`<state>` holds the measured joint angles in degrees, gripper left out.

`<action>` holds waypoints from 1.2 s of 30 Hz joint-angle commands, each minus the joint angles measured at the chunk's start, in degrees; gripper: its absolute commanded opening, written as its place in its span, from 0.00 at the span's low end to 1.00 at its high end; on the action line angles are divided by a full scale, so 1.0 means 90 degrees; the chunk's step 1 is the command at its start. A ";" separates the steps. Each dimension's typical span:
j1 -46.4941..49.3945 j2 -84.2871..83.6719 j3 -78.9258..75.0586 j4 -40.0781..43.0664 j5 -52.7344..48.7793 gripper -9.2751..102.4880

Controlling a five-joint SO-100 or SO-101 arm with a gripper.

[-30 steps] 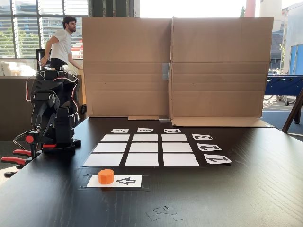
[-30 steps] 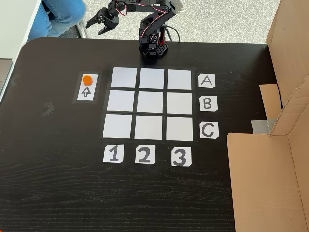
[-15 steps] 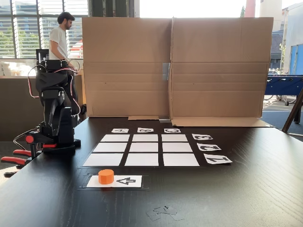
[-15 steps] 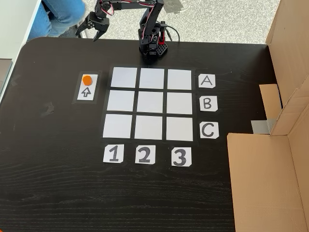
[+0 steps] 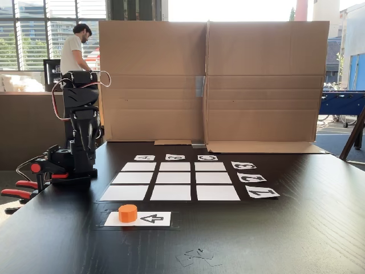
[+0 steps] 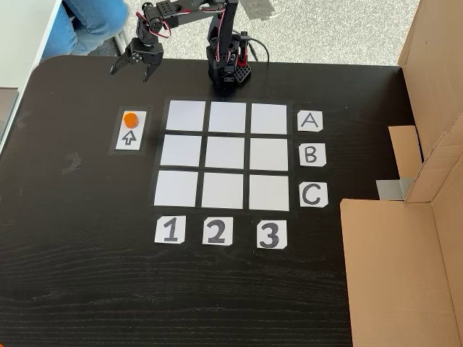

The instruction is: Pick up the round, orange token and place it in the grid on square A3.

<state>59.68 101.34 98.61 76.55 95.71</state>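
Note:
The orange token [image 6: 130, 118] sits on the upper end of a white arrow strip [image 6: 130, 137], left of the grid [image 6: 227, 155] in a fixed view from above. In a fixed view from table height the token [image 5: 128, 213] lies in front of the grid [image 5: 171, 192]. Square A3 [image 6: 269, 118] is the top-right cell beside label A, and it is the far-left cell [image 5: 138, 166] seen from table height. It is bare. My gripper [image 6: 131, 72] hangs open and holds nothing, a short way beyond the token near the table's far edge. The black arm [image 5: 82, 120] stands at the left.
A tall cardboard wall [image 5: 211, 80] closes off the table's back, and its flaps [image 6: 405, 246] lie along the right side seen from above. Red clamps [image 5: 17, 191] grip the left table edge. A person [image 5: 74, 51] stands behind the arm.
The arm has unfolded and reached out. The open gripper has swung forward, coming closer to the token. The token has not moved.

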 commanded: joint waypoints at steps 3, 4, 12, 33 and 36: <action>-0.0234 -0.0293 -0.0283 0.0029 0.0039 0.47; -0.0264 -0.0361 -0.0293 0.0029 0.0039 0.47; -0.0459 -0.0898 -0.0527 0.0029 -0.0137 0.48; -0.0879 -0.2520 -0.1465 0.0049 -0.0859 0.49; -0.0898 -0.2744 -0.1572 0.0049 -0.0977 0.52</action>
<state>52.12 76.99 86.92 76.90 87.80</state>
